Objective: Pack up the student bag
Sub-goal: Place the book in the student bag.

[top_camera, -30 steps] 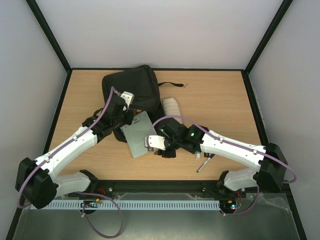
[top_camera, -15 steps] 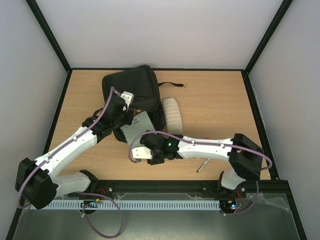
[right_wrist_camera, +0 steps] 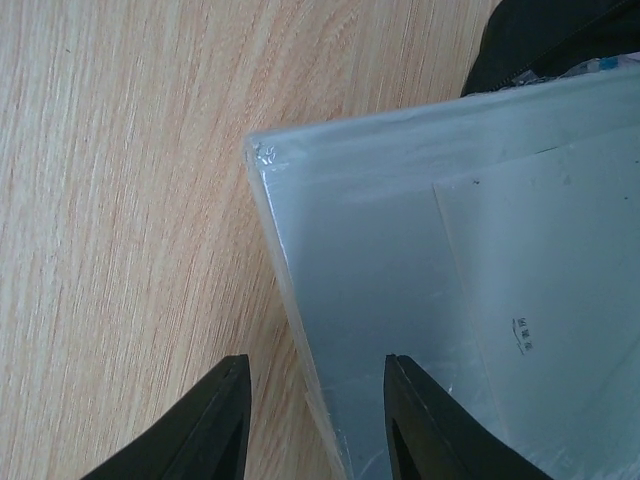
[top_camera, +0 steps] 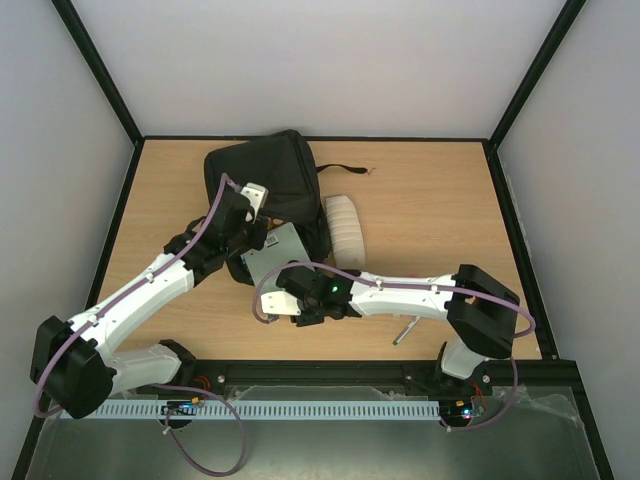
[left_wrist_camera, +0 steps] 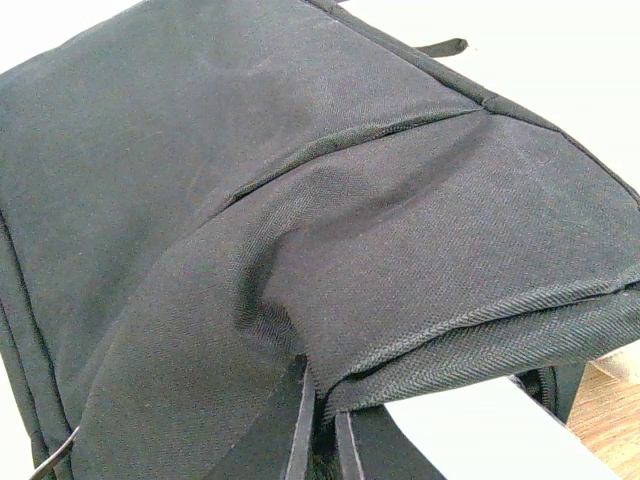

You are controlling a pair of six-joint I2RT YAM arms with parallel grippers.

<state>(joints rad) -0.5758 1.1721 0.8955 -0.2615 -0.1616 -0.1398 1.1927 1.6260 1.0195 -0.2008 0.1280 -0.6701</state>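
The student bag (top_camera: 268, 172), black fabric, lies at the back of the table, its strap (top_camera: 346, 170) trailing right. My left gripper (top_camera: 250, 215) is shut on the fabric edge of the bag's opening (left_wrist_camera: 320, 425) and holds it lifted. A grey translucent folder (top_camera: 281, 246) lies flat with its far end inside the opening. In the right wrist view the folder (right_wrist_camera: 450, 250) has one near corner on bare wood. My right gripper (right_wrist_camera: 315, 425) is open and straddles the folder's left edge, one finger (right_wrist_camera: 215, 425) over wood, the other over the folder.
A white ribbed roll (top_camera: 343, 227) lies just right of the bag. A pen (top_camera: 407, 330) rests on the wood by the right arm near the front edge. Black frame rails border the table (top_camera: 430, 200).
The right arm has swung left, and the folder has slid farther into the bag. The left gripper keeps its hold and has not moved.
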